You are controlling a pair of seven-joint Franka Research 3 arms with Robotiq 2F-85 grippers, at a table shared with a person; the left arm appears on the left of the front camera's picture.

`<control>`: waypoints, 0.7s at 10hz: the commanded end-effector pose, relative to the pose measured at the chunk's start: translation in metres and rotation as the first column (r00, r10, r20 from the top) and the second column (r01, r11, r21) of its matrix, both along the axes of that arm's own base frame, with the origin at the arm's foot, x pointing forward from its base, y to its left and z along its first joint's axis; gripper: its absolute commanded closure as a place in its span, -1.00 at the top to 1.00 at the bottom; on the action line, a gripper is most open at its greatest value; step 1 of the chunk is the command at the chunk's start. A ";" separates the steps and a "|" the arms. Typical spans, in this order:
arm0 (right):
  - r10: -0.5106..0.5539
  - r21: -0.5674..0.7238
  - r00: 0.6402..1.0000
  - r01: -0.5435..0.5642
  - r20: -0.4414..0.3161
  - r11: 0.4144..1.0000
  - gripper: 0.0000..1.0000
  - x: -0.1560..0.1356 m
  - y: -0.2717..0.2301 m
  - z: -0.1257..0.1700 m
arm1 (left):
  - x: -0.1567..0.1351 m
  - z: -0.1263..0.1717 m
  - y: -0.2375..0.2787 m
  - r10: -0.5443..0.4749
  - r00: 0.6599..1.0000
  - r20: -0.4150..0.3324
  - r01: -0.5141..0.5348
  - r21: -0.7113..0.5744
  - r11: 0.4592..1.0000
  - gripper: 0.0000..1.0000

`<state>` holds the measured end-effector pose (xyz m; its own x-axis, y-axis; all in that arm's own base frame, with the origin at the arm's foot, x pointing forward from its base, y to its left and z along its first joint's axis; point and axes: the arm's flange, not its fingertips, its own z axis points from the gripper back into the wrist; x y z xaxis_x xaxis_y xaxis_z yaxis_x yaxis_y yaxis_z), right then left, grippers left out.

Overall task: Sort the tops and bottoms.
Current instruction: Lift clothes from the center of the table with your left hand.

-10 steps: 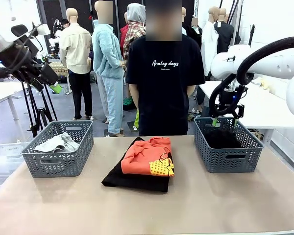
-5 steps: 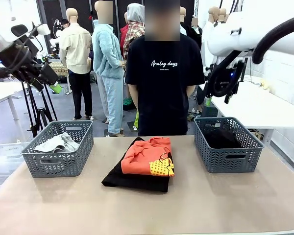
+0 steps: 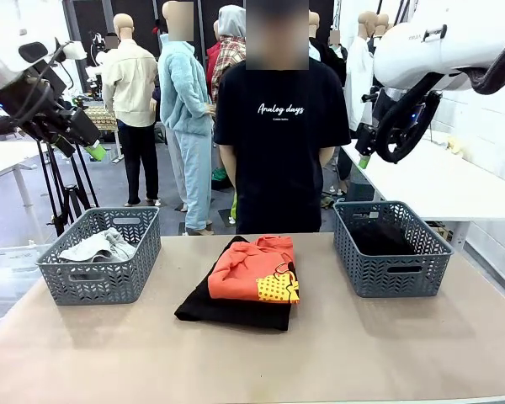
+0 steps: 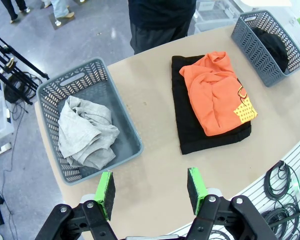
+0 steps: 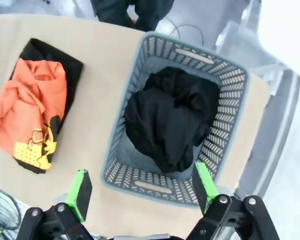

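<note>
1. arms: left gripper [image 4: 150, 186] high over the left side, jaws apart, nothing in them; right gripper [image 5: 141, 187] high above the right basket [image 3: 404, 278], jaws wide, empty
2. done so far: grey top [image 3: 97, 246] in the left basket [image 3: 101, 282], black bottom [image 3: 380, 240] in the right basket
3. left to do: orange top [image 3: 257, 269] lying on the second black bottom [image 3: 227, 313], mid table [image 3: 362, 353]
4. orange looks next: pinch a raised fold of the orange layer only, or the black comes up with it
5. lift clear of the basket rim before swinging left, let go low over the grey top
</note>
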<state>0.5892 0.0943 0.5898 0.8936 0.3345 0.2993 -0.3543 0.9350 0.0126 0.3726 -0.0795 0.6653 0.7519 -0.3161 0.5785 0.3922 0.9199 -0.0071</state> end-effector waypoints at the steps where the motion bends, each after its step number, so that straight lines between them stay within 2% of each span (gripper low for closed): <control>1: -0.011 -0.008 0.999 0.011 -0.046 1.000 1.00 0.012 0.005 -0.002 | -0.001 0.000 0.000 0.009 1.000 0.003 -0.009 -0.003 1.000 0.52; 2: 0.000 0.000 1.000 0.000 0.000 1.000 1.00 0.000 0.000 0.000 | -0.001 0.000 0.000 0.009 1.000 0.003 -0.009 -0.003 1.000 0.52; 3: 0.091 -0.003 0.996 -0.091 -0.020 0.996 1.00 -0.001 0.028 -0.025 | -0.001 0.000 0.000 0.009 1.000 0.003 -0.009 -0.003 1.000 0.52; 4: 0.173 0.040 0.984 -0.174 0.037 0.984 1.00 -0.009 0.042 -0.020 | -0.001 0.000 0.000 0.009 1.000 0.003 -0.009 -0.003 1.000 0.52; 6: 0.303 0.112 0.943 -0.319 0.139 0.941 1.00 -0.040 0.048 0.018 | -0.001 0.000 0.000 0.009 1.000 0.003 -0.009 -0.003 1.000 0.52; 7: 0.334 0.097 0.920 -0.359 0.205 0.928 1.00 -0.062 0.051 0.037 | -0.001 0.000 0.000 0.009 1.000 0.003 -0.009 -0.003 1.000 0.52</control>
